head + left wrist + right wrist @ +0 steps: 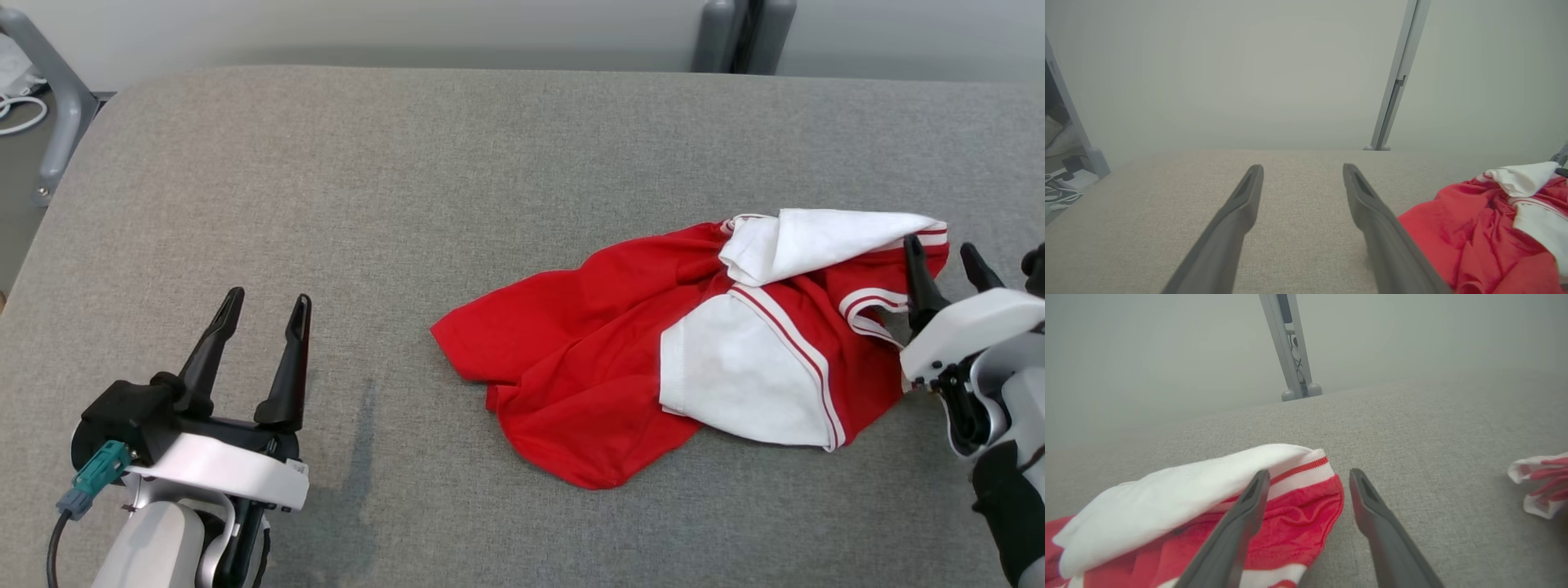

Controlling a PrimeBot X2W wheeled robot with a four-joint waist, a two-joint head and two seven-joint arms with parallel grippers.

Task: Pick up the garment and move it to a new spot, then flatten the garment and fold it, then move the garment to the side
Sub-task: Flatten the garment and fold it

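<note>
One striped cloth (1541,484) lies apart from the garment (1180,490).

- garment (653,351) lies on the counter (408,204), a bit right of the middle
- left gripper (270,296) sits way off to its left, over bare counter
- right gripper (940,245) is right at the garment's right edge, partly over it
- upright post (743,37) stands behind the counter's far edge
</note>
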